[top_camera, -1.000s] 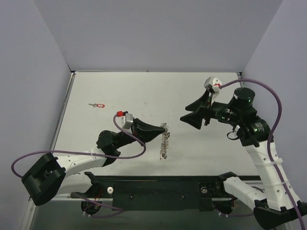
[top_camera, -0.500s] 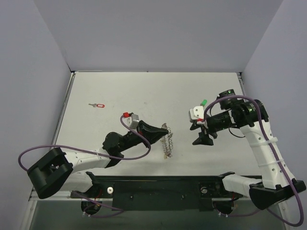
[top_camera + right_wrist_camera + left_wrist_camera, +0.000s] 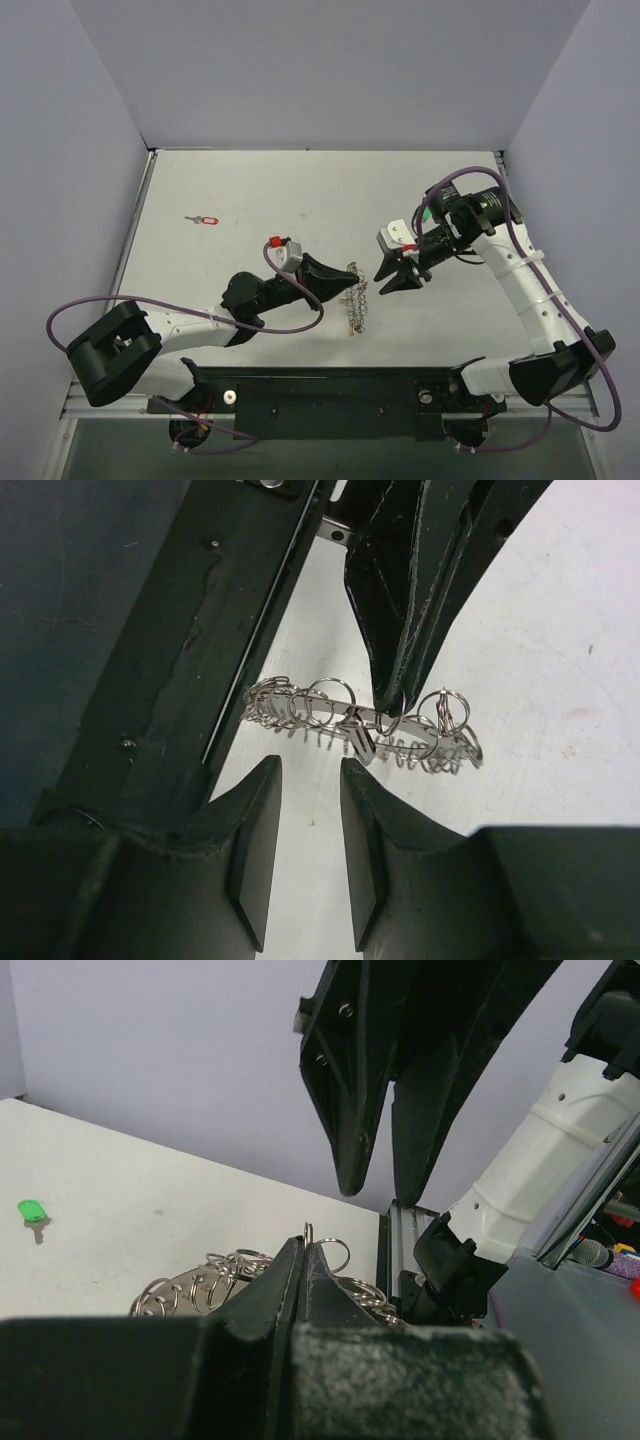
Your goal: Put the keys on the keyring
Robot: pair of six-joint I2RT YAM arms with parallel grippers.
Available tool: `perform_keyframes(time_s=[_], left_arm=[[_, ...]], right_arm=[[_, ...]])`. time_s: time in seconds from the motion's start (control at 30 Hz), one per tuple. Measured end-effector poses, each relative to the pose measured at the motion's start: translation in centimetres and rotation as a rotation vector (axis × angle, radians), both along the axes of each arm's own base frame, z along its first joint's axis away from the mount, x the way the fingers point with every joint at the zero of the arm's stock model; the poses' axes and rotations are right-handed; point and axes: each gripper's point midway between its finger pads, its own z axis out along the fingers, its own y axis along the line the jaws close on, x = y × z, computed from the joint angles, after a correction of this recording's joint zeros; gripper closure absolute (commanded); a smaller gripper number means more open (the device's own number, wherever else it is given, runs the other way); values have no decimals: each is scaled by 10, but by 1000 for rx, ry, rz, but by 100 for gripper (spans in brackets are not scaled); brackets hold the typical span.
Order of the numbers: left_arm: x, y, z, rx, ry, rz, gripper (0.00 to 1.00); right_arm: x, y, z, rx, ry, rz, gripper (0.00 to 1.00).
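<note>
Evidently the left gripper point(image 3: 345, 283) pinched the keyring point(image 3: 356, 302), presenting it for threading; the right gripper point(image 3: 398, 278) hovered just beside it, narrowly parted, empty.

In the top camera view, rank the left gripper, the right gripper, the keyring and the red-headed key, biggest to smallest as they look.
Largest: left gripper and right gripper, too alike to rank.
Then the keyring.
Then the red-headed key, clearly smallest.
The grippers seem raised nearer the camera, which flatters them.
</note>
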Motion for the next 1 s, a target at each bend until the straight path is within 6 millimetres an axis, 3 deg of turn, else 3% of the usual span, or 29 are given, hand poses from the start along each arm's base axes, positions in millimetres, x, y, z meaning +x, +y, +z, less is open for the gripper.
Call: perform_keyframes(time_s=[0.4,0.63,1.0], left_arm=[[-3,-2,8,-10,-33,-11,100],[-6,0,17,-28,-58,-7,100],[-7,1,21,-38,-71,2,100]], right_arm=[[11,12,-7,-4,125,-17,76],[8,12,-13,-71,246,-176,76],[17,24,1,-28,262,-284,78]])
